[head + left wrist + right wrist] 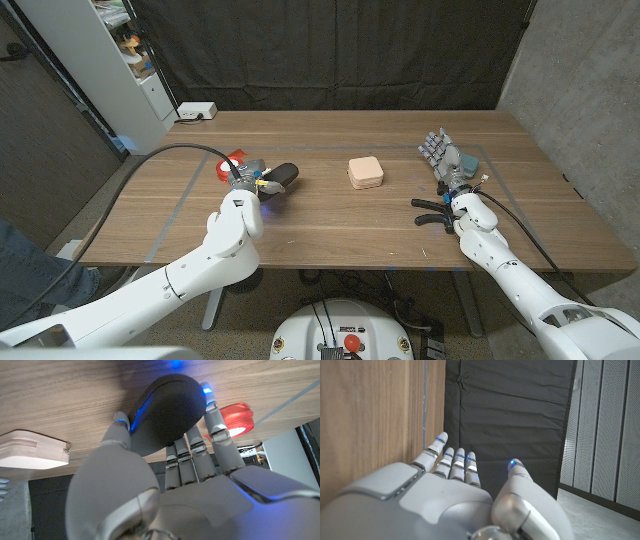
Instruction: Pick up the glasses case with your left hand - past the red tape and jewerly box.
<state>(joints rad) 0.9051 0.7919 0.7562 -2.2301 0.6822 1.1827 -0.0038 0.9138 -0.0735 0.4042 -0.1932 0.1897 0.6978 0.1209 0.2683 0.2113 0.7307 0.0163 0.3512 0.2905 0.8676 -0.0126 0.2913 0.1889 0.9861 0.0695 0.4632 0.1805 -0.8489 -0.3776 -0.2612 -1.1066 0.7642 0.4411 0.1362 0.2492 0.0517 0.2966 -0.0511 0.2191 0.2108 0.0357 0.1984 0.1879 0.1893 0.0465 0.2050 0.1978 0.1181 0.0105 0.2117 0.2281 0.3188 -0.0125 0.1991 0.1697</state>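
The glasses case (283, 175) is a dark oval pouch left of the table's middle; in the left wrist view the glasses case (167, 410) sits between the thumb and fingers of my left hand (170, 485), which grips it. My left hand (255, 181) shows at the case's near-left end. Just behind it stands the red tape (231, 165), and the red tape (238, 416) shows beyond the fingers. The pale pink jewelry box (364, 172) lies to the right of the case; the jewelry box (32, 452) is closed. My right hand (444, 158) stands on edge at the far right, fingers apart, holding nothing.
A white box (196, 111) sits at the table's back left corner. A black clip-like object (430, 212) lies near my right wrist. Grey tape lines mark a rectangle on the wooden table (330, 225). A white shelf (110, 60) stands beyond the left side.
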